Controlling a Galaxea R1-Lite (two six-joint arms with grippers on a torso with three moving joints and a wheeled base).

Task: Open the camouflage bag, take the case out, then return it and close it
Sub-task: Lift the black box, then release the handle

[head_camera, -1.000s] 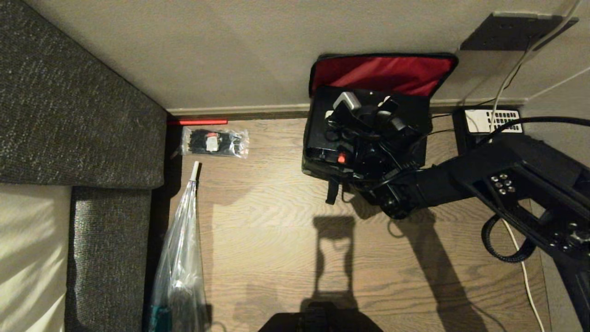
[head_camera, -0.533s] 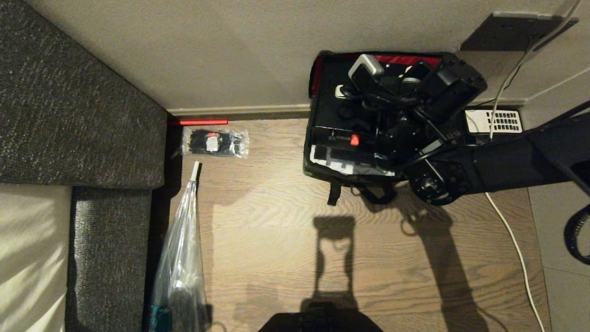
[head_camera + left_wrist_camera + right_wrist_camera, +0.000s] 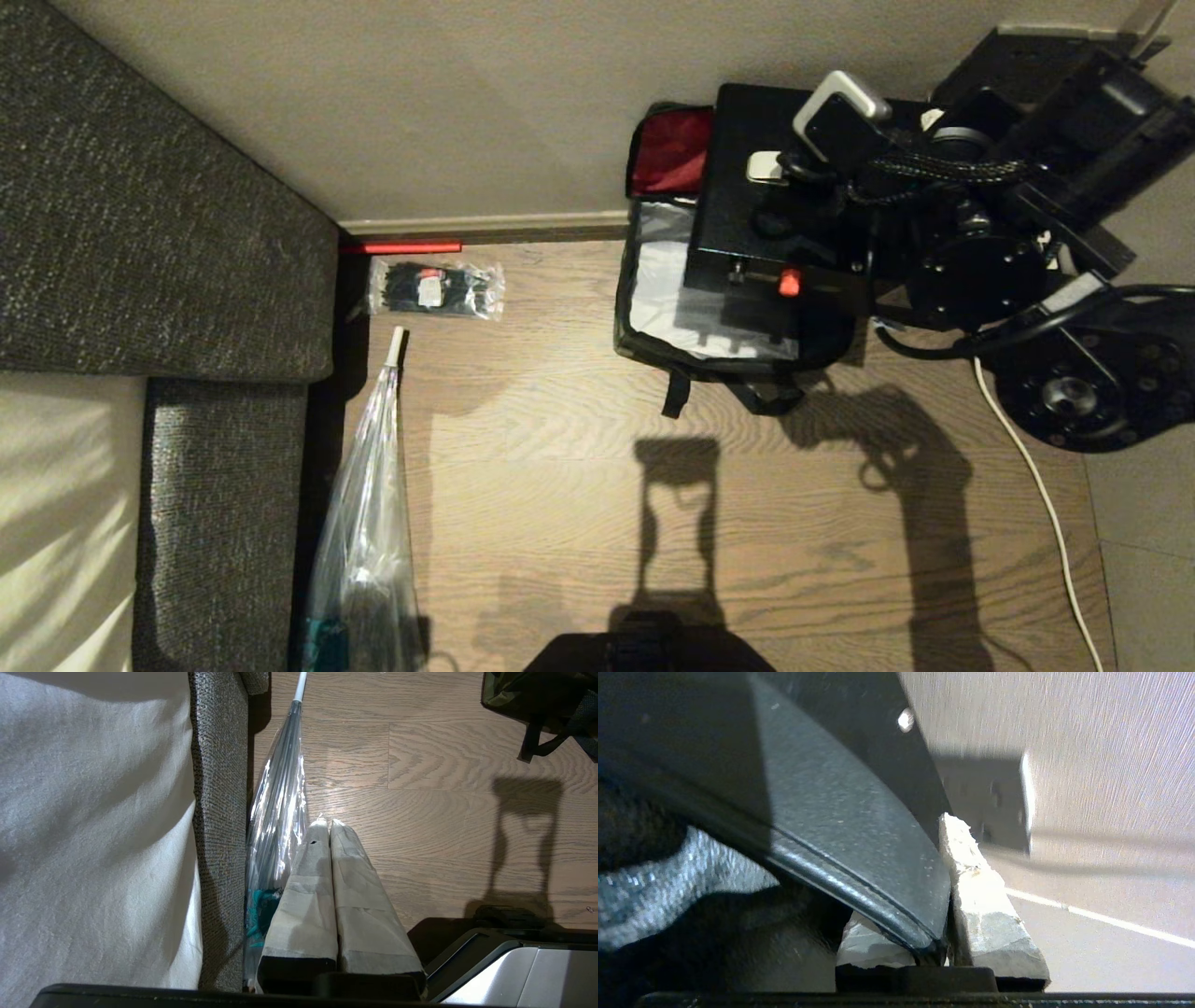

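The boxy green camouflage fabric bag (image 3: pixel 653 350) lies open on the wooden floor (image 3: pixel 579 485), its pale lining bare. My right gripper (image 3: pixel 845 187), jaws clenched on the handle, holds the black rectangular hard case (image 3: pixel 747 187) above it. Returning it and closing remain. My left gripper (image 3: pixel 331 830) hangs parked, jaws together.

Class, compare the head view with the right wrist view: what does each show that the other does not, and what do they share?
Only the head view shows the open camouflage bag on the floor with its pale lining bare, the clear packet, the umbrella and the sofa.

Only the right wrist view shows the taped fingers clamped on the handle from both sides.

Both show the right gripper shut on the case, which hangs above the bag, and the wall.
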